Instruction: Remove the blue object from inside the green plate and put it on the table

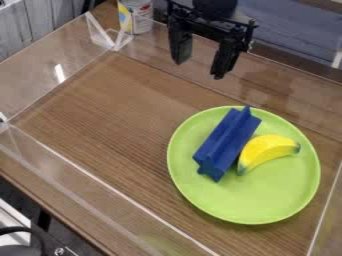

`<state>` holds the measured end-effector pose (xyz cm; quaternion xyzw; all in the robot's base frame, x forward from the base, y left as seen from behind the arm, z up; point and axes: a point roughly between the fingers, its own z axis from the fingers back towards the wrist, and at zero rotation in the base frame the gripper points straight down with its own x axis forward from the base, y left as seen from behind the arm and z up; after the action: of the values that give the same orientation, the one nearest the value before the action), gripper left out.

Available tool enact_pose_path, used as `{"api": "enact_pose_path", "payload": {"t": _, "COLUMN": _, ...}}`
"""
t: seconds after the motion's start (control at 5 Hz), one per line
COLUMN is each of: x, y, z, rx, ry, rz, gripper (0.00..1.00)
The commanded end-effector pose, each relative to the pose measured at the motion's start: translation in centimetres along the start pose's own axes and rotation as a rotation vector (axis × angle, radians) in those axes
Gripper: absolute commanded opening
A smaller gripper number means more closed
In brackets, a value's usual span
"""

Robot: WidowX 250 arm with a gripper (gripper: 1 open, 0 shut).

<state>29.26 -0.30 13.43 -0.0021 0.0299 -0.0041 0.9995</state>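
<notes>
The dark-blue block (225, 143) lies inside the lime-green plate (214, 195) at the right front of the wood-grain table (107, 120). It runs diagonally, and a yellow banana (266, 152) lies against its right side. My black gripper (201, 55) hangs above the table's far side, behind the plate and well apart from the block. Its fingers point down with a gap between them, and nothing is held.
Clear plastic walls (54, 65) ring the table. A white and yellow container (132, 16) stands beyond the back wall at the left. The plate sits close to the right wall.
</notes>
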Motion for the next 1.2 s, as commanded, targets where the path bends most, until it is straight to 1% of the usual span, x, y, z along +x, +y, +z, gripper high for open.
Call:
{"api": "enact_pose_path", "payload": {"t": 0.0, "x": -0.4, "y": -0.8, "z": -0.9, "rx": -0.004, "ry": 0.020, "rz": -0.021, "gripper": 1.00}}
{"api": "enact_pose_path", "payload": {"t": 0.2, "x": -1.5, "y": -2.4, "z": -1.8, "rx": -0.015, "ry": 0.030, "rz": -0.089, "gripper": 1.00}}
{"api": "enact_pose_path", "payload": {"t": 0.4, "x": -2.1, "y": -3.9, "z": -2.8, "rx": -0.022, "ry": 0.022, "rz": -0.146, "gripper": 1.00}}
{"api": "enact_pose_path", "payload": {"t": 0.6, "x": -2.2, "y": -5.4, "z": -3.9, "rx": -0.031, "ry": 0.012, "rz": -0.188, "gripper": 1.00}}
{"api": "enact_pose_path", "payload": {"t": 0.8, "x": -2.0, "y": -6.5, "z": -4.7, "rx": -0.033, "ry": 0.012, "rz": -0.211, "gripper": 1.00}}
{"api": "enact_pose_path", "payload": {"t": 1.0, "x": -1.8, "y": -6.9, "z": -5.7, "rx": -0.030, "ry": 0.022, "rz": -0.224, "gripper": 1.00}}
